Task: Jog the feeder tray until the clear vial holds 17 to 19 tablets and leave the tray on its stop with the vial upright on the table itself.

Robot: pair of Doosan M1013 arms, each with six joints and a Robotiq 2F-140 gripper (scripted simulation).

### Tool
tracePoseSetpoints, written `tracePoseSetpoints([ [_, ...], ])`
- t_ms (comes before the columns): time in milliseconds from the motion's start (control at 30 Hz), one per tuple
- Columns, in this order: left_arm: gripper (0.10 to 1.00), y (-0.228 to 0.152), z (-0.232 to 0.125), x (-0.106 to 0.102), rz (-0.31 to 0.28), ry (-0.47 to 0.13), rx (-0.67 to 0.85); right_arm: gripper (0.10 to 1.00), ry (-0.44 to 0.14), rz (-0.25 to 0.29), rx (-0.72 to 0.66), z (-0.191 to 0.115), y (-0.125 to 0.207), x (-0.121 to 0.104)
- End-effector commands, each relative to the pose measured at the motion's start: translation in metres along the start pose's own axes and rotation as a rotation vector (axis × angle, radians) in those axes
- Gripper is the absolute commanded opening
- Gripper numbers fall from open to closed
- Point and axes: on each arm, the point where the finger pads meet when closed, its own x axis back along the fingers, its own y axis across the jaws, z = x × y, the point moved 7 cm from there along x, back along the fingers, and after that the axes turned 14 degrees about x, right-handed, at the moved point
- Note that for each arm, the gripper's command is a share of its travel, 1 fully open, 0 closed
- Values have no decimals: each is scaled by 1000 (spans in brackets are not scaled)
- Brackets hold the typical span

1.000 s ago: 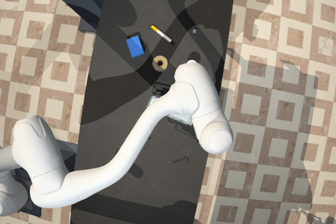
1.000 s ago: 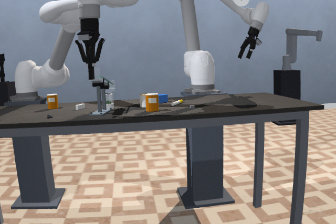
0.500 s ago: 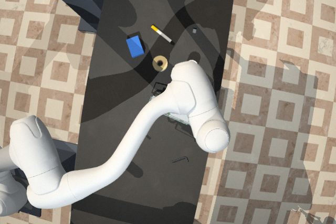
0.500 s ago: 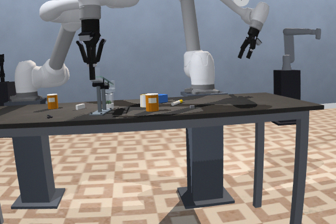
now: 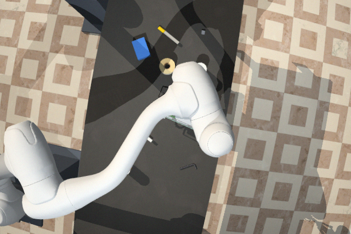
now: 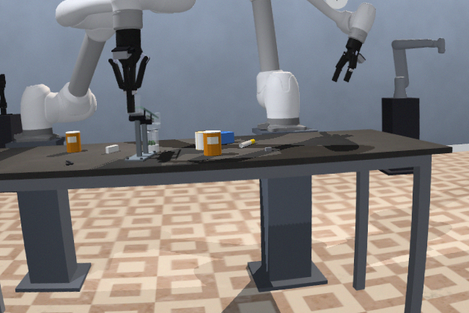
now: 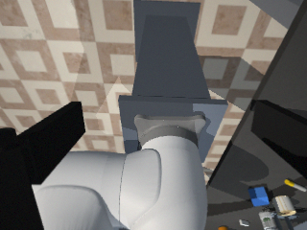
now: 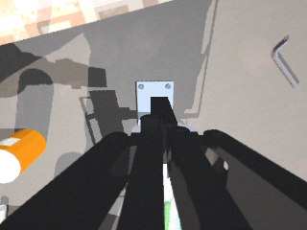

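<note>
The feeder tray (image 6: 149, 115) (image 5: 179, 120) is clear with green edges and sits on a grey two-post stand (image 6: 138, 138). Its upright plate (image 6: 137, 101) shows only faintly by the right fingers. The clear vial (image 6: 152, 143) stands upright low behind the stand at the outlet side, with green tablets at its bottom; their number cannot be told. My right gripper (image 6: 130, 111) (image 8: 158, 110) is shut and empty, pointing down at the tray's high end; contact with the plate cannot be told. My left gripper (image 6: 341, 80) (image 7: 168, 116) is open and empty, high and far from the tray.
Orange bottles (image 6: 72, 143) (image 6: 212, 144) stand either side of the stand. A white block (image 6: 112, 149) (image 5: 149, 139) and a hex key (image 5: 187, 166) (image 8: 285, 69) lie nearby. A tan roll (image 5: 162, 68), blue box (image 5: 140, 49), yellow-ended marker (image 5: 170, 36) and small grey cube (image 5: 203, 32) are farther along the table.
</note>
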Motion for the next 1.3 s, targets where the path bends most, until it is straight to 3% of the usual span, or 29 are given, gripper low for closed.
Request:
tracePoseSetpoints([
  [0,1000,0,0,0,0,1,0,99,2,2,0,-2,-1,2],
  [567,1000,0,0,0,0,1,0,99,2,2,0,-2,-1,1],
  [733,1000,0,0,0,0,1,0,99,2,2,0,27,7,9],
  [1267,1000,0,0,0,0,1,0,99,2,2,0,28,7,9],
])
